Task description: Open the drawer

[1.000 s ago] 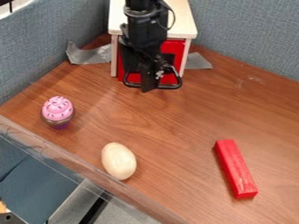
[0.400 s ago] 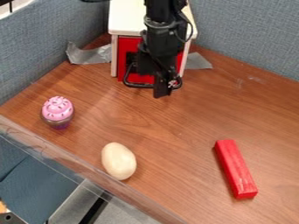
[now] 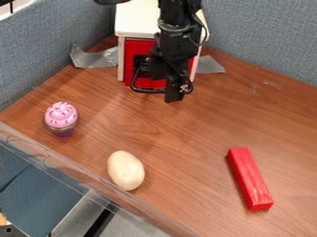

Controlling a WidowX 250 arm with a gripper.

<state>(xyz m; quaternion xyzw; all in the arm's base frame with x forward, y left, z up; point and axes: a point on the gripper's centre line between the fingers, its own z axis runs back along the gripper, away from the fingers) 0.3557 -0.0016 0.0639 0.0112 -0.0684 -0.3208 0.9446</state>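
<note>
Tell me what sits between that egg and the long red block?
Just bare wooden tabletop lies between the egg and the long red block, as the camera view shows.

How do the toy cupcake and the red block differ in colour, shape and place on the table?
The toy cupcake has a pink top with dark sprinkles, while the red block is plain red. The cupcake is rounded; the block is long and straight-edged. The cupcake sits near the left side of the view, the block towards the lower right. Both rest on the wooden tabletop.
</note>
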